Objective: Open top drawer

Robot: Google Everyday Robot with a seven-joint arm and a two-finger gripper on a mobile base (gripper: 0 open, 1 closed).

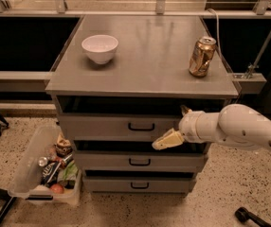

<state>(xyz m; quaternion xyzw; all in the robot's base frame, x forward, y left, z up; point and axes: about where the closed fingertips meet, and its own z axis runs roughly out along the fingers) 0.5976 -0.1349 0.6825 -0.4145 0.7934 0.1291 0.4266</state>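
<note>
The top drawer [102, 126] is a wide grey flat front just under the cabinet top, with a small black bar handle [141, 126] at its centre. It stands out a little from the cabinet, with a dark gap above its front. My gripper [176, 125] is in front of the drawer's right half, just right of the handle and not holding it. It is open: one cream fingertip [167, 141] points down-left at the drawer's lower edge, the other [185, 109] sits at its upper edge. The white arm comes in from the right.
On the cabinet top [149, 74] stand a white bowl [100, 48] and a drink can [202, 56]. Two more grey drawers [140, 161] [140, 185] lie below. A clear plastic bin [45, 174] of items sits on the floor at left. A black caster [242, 215] is at lower right.
</note>
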